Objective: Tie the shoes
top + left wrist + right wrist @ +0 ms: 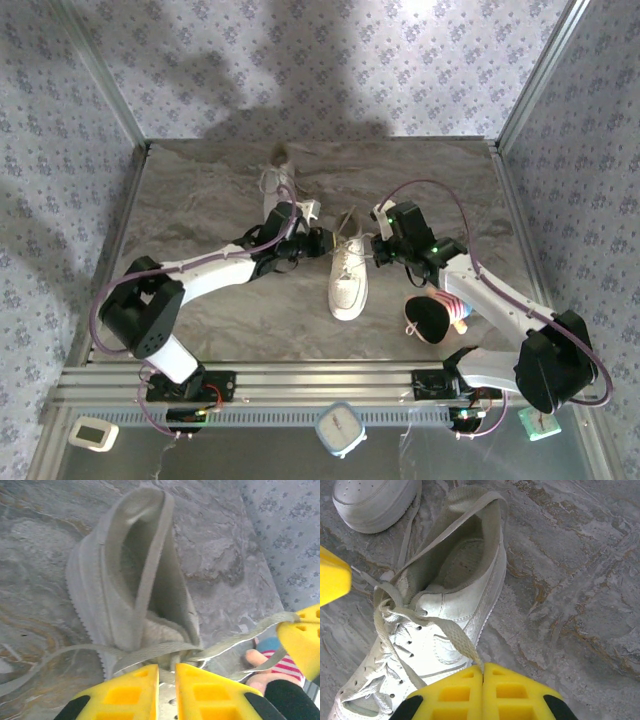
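Two white shoes lie on the marbled table. The near shoe (350, 280) (135, 580) (445, 615) sits between my grippers, and the far shoe (280, 190) (372, 502) lies behind my left arm. My right gripper (381, 252) (483, 666) is shut on a lace (455, 637), which runs taut from the near shoe's top eyelets. My left gripper (322, 241) (167, 666) hovers at the tongue, jaws a narrow gap apart. A lace (155, 652) crosses right at its tips; whether it is pinched I cannot tell.
A black-and-pink plush toy (435, 315) (270, 665) lies right of the near shoe, under my right arm. Patterned walls (300, 70) and metal posts (530, 80) close the table on three sides. A loose lace end (30, 672) trails left on the tabletop.
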`<act>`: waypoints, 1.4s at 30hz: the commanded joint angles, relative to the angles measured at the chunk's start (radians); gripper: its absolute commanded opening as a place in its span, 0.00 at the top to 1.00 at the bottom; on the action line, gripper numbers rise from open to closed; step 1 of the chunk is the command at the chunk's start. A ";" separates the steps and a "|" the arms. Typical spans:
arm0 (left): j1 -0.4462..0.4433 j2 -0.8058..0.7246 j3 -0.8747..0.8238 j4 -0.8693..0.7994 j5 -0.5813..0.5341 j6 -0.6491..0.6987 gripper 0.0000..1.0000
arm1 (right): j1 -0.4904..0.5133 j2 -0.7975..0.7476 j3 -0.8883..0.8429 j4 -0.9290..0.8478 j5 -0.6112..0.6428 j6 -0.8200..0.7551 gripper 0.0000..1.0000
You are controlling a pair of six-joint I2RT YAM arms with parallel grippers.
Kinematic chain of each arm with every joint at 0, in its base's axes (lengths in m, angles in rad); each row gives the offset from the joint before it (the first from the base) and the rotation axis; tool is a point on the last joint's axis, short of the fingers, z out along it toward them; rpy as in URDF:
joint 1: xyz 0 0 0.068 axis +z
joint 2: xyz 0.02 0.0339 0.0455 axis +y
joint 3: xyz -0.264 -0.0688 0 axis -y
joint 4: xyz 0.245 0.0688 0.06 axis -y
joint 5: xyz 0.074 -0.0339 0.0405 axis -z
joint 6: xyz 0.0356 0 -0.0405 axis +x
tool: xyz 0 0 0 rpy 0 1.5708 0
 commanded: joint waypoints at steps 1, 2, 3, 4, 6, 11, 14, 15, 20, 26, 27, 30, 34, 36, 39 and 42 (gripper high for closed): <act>-0.012 0.031 0.028 0.046 0.011 -0.076 0.85 | 0.004 -0.014 -0.003 0.001 0.005 0.013 1.00; -0.011 0.036 0.026 0.046 0.008 -0.085 0.85 | 0.006 -0.015 -0.003 0.002 0.005 0.013 1.00; -0.013 0.040 0.027 0.042 0.006 -0.098 0.85 | 0.006 -0.014 -0.002 0.002 0.006 0.013 1.00; -0.012 0.044 0.026 0.041 0.005 -0.105 0.85 | 0.006 -0.014 -0.002 0.001 0.005 0.013 1.00; -0.012 0.044 0.015 0.040 -0.006 -0.118 0.85 | 0.005 -0.014 -0.001 0.002 0.006 0.013 1.00; -0.012 0.035 -0.001 0.036 -0.036 -0.152 0.80 | 0.006 -0.012 -0.002 0.003 0.006 0.012 1.00; -0.012 0.046 0.002 0.048 -0.030 -0.176 0.80 | 0.007 -0.010 -0.002 0.004 0.004 0.013 1.00; -0.013 0.050 0.003 0.051 -0.026 -0.186 0.80 | 0.007 -0.010 -0.002 0.005 0.005 0.013 1.00; -0.012 0.054 -0.004 0.046 -0.035 -0.210 0.81 | 0.008 -0.009 -0.003 0.003 0.006 0.013 1.00; -0.011 0.061 -0.002 0.046 -0.038 -0.223 0.82 | 0.010 -0.008 -0.004 0.003 0.005 0.012 1.00; -0.011 0.063 -0.003 0.044 -0.038 -0.226 0.81 | 0.009 -0.008 -0.004 0.003 0.005 0.012 1.00; -0.010 0.064 -0.004 0.041 -0.041 -0.231 0.81 | 0.009 -0.009 -0.004 0.006 0.005 0.012 1.00; -0.007 0.069 -0.004 0.036 -0.043 -0.235 0.81 | 0.011 -0.008 -0.005 0.006 0.005 0.012 1.00; -0.008 0.072 -0.001 0.037 -0.041 -0.235 0.81 | 0.010 -0.007 -0.004 0.006 0.004 0.010 1.00; -0.008 0.078 0.001 0.034 -0.038 -0.237 0.81 | 0.011 -0.007 -0.002 0.005 0.005 0.010 1.00; -0.008 0.083 0.006 0.032 -0.033 -0.237 0.80 | 0.011 -0.004 -0.001 0.006 0.003 0.010 1.00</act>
